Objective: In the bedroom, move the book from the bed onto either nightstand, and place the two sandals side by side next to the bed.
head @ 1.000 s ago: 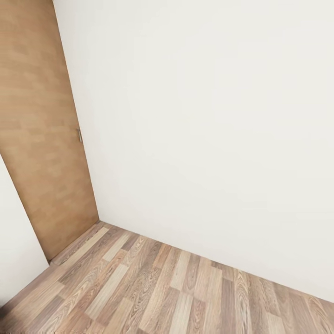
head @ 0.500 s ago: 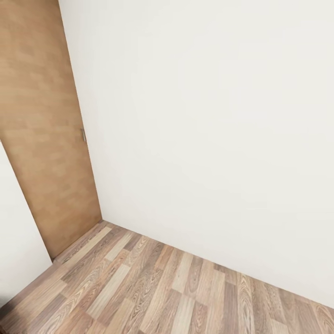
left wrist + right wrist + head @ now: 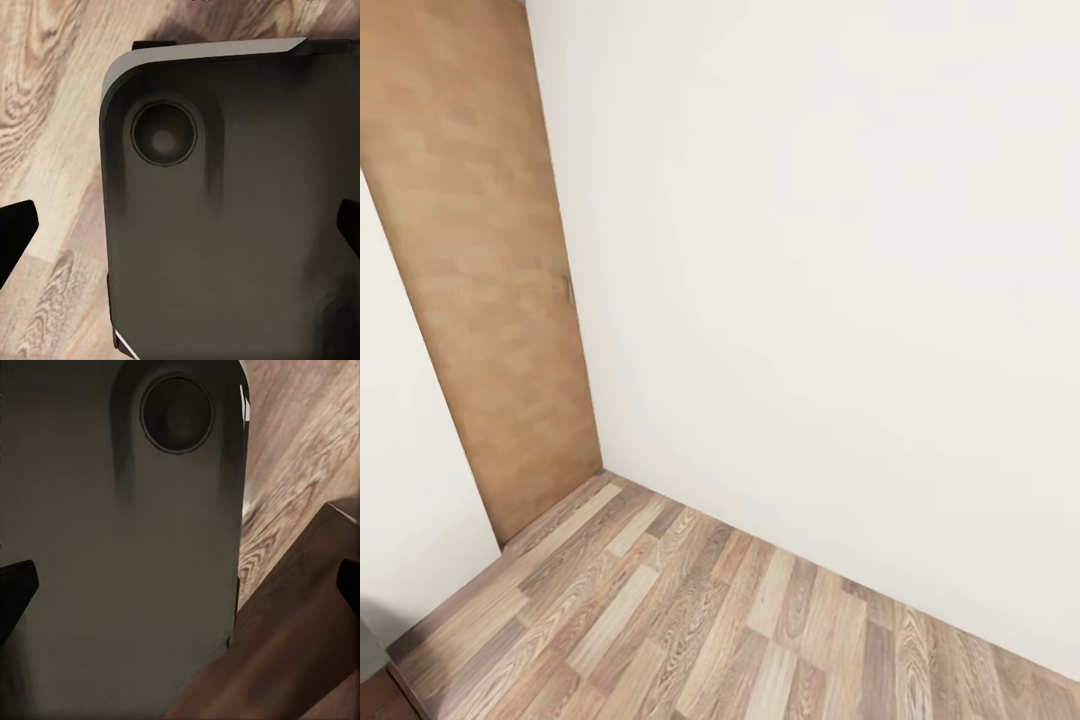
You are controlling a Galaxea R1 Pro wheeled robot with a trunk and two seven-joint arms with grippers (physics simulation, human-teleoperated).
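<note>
Facing a room corner, the head view takes in a plain white wall (image 3: pixel 810 300), a light-brown wooden door (image 3: pixel 490 300) with a small metal handle (image 3: pixel 570 290) on its edge, and a wood-plank floor (image 3: pixel 690 620). Book, bed, nightstands and sandals are not in sight from here; the robot appears to be in transit or turning.

Left gripper (image 3: pixel 180 240): the fingers stand well apart, dark tips at opposite edges of the left wrist view, nothing between them. Beneath them lies a dark grey rounded panel (image 3: pixel 225 225) with a circular recess, probably part of the robot's own base, over the plank floor.

Right gripper (image 3: pixel 180 592): the fingers are likewise spread wide and empty, above a similar dark panel (image 3: pixel 112 547); beside it show floor planks and a reddish-brown wooden edge (image 3: pixel 300 622) that cannot be identified.

Handling judgement, from the task alone:
- Book: thin, light, moderately stiff; likely best pinched across one edge, since it lies flat on a soft mattress.
- Sandals: light, flat, somewhat flexible; grip across the narrow sole.

Surface: the plank floor looks hard, level and smooth, suitable for wheeled travel.
</note>
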